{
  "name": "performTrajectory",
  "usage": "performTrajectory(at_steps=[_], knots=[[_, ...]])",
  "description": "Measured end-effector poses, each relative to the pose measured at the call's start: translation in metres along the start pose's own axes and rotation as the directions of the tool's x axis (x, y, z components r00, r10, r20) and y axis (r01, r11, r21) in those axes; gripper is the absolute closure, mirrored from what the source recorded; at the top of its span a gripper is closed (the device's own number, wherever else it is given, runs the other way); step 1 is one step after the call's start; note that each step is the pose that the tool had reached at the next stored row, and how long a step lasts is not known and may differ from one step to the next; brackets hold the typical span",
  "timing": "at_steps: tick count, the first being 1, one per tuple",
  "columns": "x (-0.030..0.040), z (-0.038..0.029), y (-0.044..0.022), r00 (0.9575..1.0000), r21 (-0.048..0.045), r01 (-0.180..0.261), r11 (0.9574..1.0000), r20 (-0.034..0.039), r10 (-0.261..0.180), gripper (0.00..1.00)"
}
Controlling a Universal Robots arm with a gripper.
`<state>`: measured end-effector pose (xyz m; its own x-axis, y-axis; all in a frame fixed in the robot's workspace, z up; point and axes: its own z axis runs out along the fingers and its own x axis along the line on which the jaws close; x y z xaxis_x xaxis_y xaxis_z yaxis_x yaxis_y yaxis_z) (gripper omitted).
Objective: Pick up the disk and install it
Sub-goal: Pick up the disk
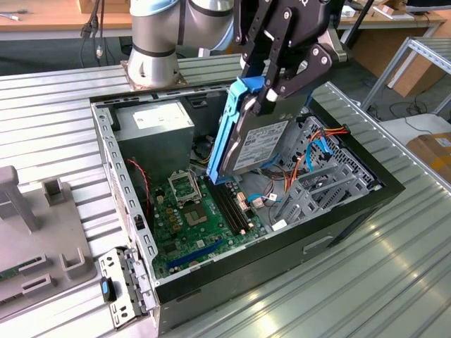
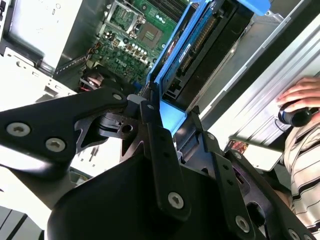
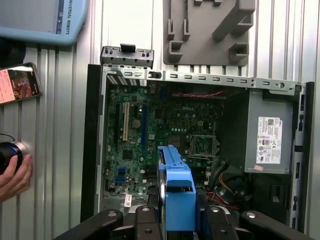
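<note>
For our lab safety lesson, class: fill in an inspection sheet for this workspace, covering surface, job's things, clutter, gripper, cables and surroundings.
Surface: ribbed metal table, open computer case lying on it.
Job's things: disk with blue rails, held on edge above the circuit board.
Clutter: grey fixture, phone.
Grippers: one gripper, shut on the disk.
Cables: coloured wires inside the case.
Surroundings: a person's hand near the case.

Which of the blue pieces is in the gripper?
The rail on the disk, gripped upright above the motherboard; the other blue pieces sit lower, untouched.
</note>
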<state>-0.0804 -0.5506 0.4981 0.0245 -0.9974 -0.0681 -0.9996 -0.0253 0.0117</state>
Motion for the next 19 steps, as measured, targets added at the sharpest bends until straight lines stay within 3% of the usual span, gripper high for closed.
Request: performTrajectory(at_steps=[7, 9, 16, 19], knots=[[0.0017, 0.0001, -0.0163, 0.9999, 0.0009, -0.012, 0.9999, 0.0002, 0.012, 0.63], [0.0029, 0.0000, -0.0180, 0.9999, 0.0010, -0.014, 0.9999, 0.0003, 0.014, 0.63], [0.0218, -0.0007, -0.0241, 0.9997, 0.0017, -0.024, 0.9997, 0.0003, 0.024, 0.63], [0.0245, -0.0008, -0.0313, 0.9996, 0.0019, -0.028, 0.9996, 0.0004, 0.028, 0.63]])
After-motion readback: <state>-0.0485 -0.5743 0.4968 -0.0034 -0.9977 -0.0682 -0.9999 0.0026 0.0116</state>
